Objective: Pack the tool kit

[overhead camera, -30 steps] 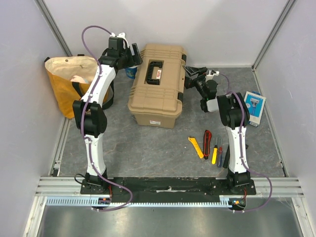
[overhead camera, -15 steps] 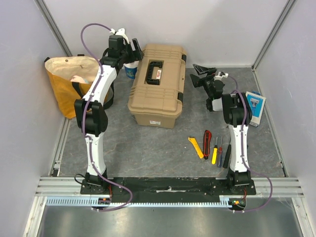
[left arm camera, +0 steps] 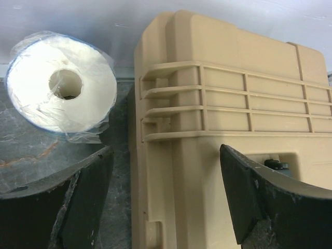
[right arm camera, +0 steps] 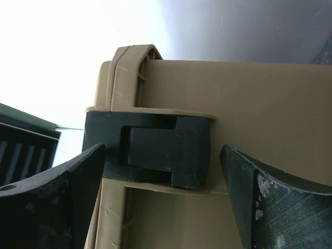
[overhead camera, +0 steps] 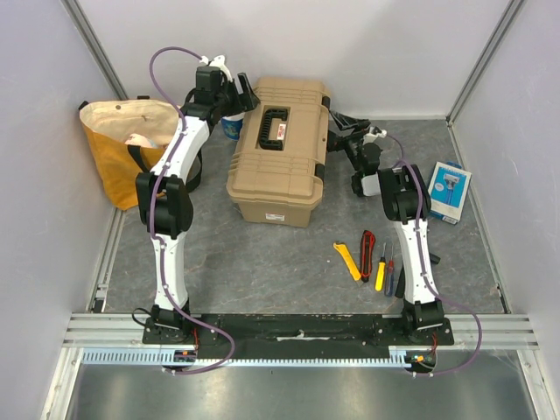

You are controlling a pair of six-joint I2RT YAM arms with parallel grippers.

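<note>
Toolbox [overhead camera: 280,162], tan and ribbed, sits closed at 12 o'clock on the table [overhead camera: 262,262], with its black handle [overhead camera: 275,128] on top. Left gripper [overhead camera: 238,94] hovers released at the box's 10 o'clock corner, beside a wrapped white roll [left arm camera: 59,88]. Right gripper [right arm camera: 161,171], jaws wide and grasping nothing, frames the black side latch [right arm camera: 163,153] at 2 o'clock. Yellow cutter [overhead camera: 347,261], red cutter [overhead camera: 367,243] and screwdrivers [overhead camera: 381,276] lie at 4 o'clock.

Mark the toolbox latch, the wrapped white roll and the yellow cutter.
toolbox latch [right arm camera: 166,150], right wrist view, middle of the black flap.
wrapped white roll [left arm camera: 91,98], left wrist view, end face beside the core hole.
yellow cutter [overhead camera: 347,262], top view, mid-body.
</note>
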